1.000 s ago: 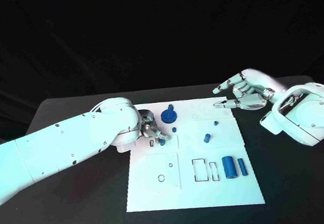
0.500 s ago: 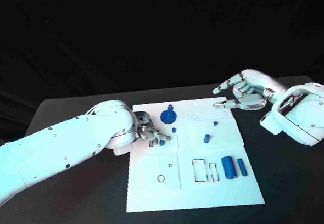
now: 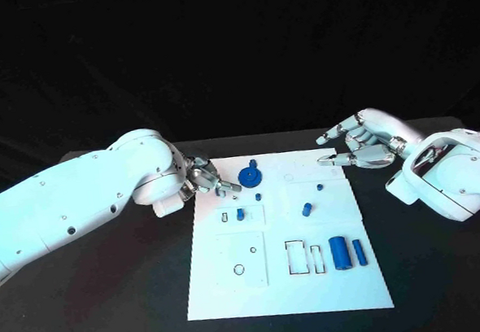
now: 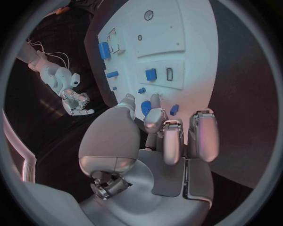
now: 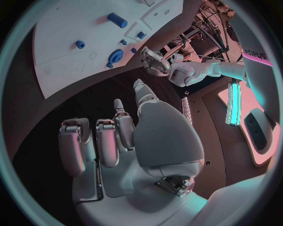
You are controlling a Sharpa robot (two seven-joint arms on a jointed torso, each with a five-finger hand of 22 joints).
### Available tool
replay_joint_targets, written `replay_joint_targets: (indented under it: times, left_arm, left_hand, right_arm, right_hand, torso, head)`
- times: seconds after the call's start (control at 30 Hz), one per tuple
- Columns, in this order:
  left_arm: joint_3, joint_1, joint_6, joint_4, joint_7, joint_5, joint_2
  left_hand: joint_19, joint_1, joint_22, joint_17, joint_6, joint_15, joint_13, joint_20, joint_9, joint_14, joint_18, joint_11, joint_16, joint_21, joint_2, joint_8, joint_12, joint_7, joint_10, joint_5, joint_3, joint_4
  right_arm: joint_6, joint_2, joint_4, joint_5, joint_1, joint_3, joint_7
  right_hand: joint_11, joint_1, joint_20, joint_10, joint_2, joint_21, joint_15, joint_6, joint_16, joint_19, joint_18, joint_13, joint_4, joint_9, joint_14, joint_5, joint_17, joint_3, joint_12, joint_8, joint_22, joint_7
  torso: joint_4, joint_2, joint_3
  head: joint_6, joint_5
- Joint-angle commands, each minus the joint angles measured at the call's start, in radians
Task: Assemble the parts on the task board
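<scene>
Nearest the robot, the white task board (image 3: 288, 283) lies on the black table (image 3: 93, 315), and its near part carries a large blue cylinder (image 3: 339, 251) lying just beside a thinner blue bar (image 3: 359, 251), with two empty rectangular outlines (image 3: 297, 256) next to them. Farther up the board, a short blue peg (image 3: 306, 209) lies tilted near the middle, and a small blue block (image 3: 241, 213) sits beside a small slot outline. Toward the far edge a blue round wheel-like part (image 3: 249, 172) stands on the board, with a tiny blue piece (image 3: 258, 194) between it and the block. The left hand (image 3: 209, 178) hangs over the board's far left corner, just beside the wheel, fingers apart and holding nothing. The right hand (image 3: 358, 143) hovers at the far right corner, fingers loosely spread, empty.
</scene>
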Motion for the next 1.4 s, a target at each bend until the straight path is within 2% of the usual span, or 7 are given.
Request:
replay_joint_targets:
  times: [0.03, 0.13, 0.33, 0.6, 0.9, 1.4]
  left_arm:
    - [0.003, 0.019, 0.115, -0.051, 0.011, -0.008, 0.017]
    - [0.002, 0.028, 0.134, -0.104, 0.011, -0.041, 0.041]
    - [-0.005, 0.033, 0.13, -0.186, 0.015, -0.095, 0.091]
    - [-0.021, 0.034, 0.15, -0.291, 0.016, -0.135, 0.157]
    - [-0.032, 0.03, 0.18, -0.33, 0.012, -0.156, 0.19]
    - [-0.035, 0.029, 0.218, -0.34, 0.009, -0.155, 0.199]
  left_hand:
    - [0.004, 0.0, 0.04, 0.263, 0.007, 0.009, 0.001, 0.005, -0.007, 0.103, 0.013, 0.002, 0.003, 0.0, 0.006, -0.009, 0.001, 0.005, -0.004, 0.002, -0.011, 0.002]
    - [0.007, -0.008, 0.046, 0.263, 0.015, 0.01, 0.003, 0.007, -0.016, 0.103, 0.011, 0.002, 0.003, 0.004, 0.01, -0.012, 0.004, 0.005, -0.001, 0.001, -0.022, 0.002]
    - [0.01, -0.013, 0.052, 0.263, 0.027, 0.01, 0.006, 0.007, -0.023, 0.103, 0.01, 0.001, 0.003, 0.007, 0.015, -0.013, 0.009, 0.003, 0.002, 0.001, -0.033, 0.002]
    - [0.015, -0.01, 0.063, 0.263, 0.045, 0.007, 0.014, 0.006, -0.027, 0.103, 0.008, -0.003, 0.003, 0.013, 0.024, -0.007, 0.019, -0.002, 0.008, 0.001, -0.04, 0.0]
    - [0.018, -0.003, 0.068, 0.263, 0.054, 0.006, 0.016, 0.005, -0.028, 0.103, 0.007, -0.005, 0.003, 0.016, 0.024, -0.003, 0.022, -0.005, 0.01, 0.0, -0.045, -0.001]
    - [0.02, 0.031, 0.073, 0.263, 0.065, 0.002, 0.019, 0.001, -0.031, 0.103, 0.006, -0.01, 0.003, 0.019, 0.043, 0.003, 0.026, -0.01, 0.014, 0.002, -0.044, -0.005]
  right_arm:
    - [0.012, 0.002, -0.001, -0.001, -0.001, 0.0, 0.005]
    - [0.012, 0.003, -0.002, -0.001, -0.001, 0.0, 0.005]
    - [0.012, 0.006, -0.004, -0.001, -0.002, 0.0, 0.005]
    - [0.013, 0.011, -0.006, -0.001, -0.002, 0.0, 0.006]
    - [0.014, 0.013, -0.006, -0.001, -0.003, 0.0, 0.006]
    - [0.014, 0.014, -0.008, -0.001, -0.003, 0.0, 0.006]
  right_hand:
    - [-0.001, -0.009, 0.0, -0.009, 0.002, -0.006, 0.002, 0.001, -0.004, 0.061, 0.005, 0.102, 0.002, 0.001, 0.078, 0.001, 0.148, -0.006, -0.006, 0.004, 0.185, -0.002]
    - [-0.001, -0.009, 0.0, -0.009, 0.002, -0.006, 0.002, 0.001, -0.004, 0.061, 0.005, 0.102, 0.002, 0.001, 0.078, 0.001, 0.148, -0.006, -0.006, 0.004, 0.185, -0.002]
    - [-0.001, -0.01, 0.0, -0.009, 0.002, -0.006, 0.002, 0.001, -0.004, 0.061, 0.005, 0.102, 0.002, 0.001, 0.078, 0.001, 0.148, -0.007, -0.006, 0.004, 0.185, -0.002]
    - [-0.001, -0.01, 0.0, -0.009, 0.003, -0.006, 0.002, 0.001, -0.003, 0.061, 0.005, 0.102, 0.003, 0.001, 0.078, 0.002, 0.149, -0.008, -0.005, 0.004, 0.186, -0.003]
    - [-0.001, -0.01, 0.0, -0.009, 0.003, -0.006, 0.002, 0.001, -0.003, 0.061, 0.005, 0.102, 0.003, 0.001, 0.078, 0.002, 0.149, -0.008, -0.005, 0.004, 0.186, -0.003]
    - [-0.001, -0.01, 0.0, -0.009, 0.003, -0.006, 0.002, 0.001, -0.003, 0.061, 0.005, 0.102, 0.003, 0.001, 0.078, 0.002, 0.149, -0.008, -0.005, 0.004, 0.186, -0.003]
  torso:
    - [0.0017, 0.0, 0.0002]
    - [0.0012, 0.001, -0.0009]
    - [0.0006, 0.002, -0.0025]
    - [-0.0006, 0.001, -0.0011]
    - [0.0001, 0.0, -0.0002]
    - [0.0007, 0.0, 0.0001]
  head:
    - [0.004, 0.002]
    - [0.006, 0.003]
    - [0.005, 0.007]
    - [0.003, 0.012]
    - [-0.002, 0.012]
    - [-0.006, 0.016]
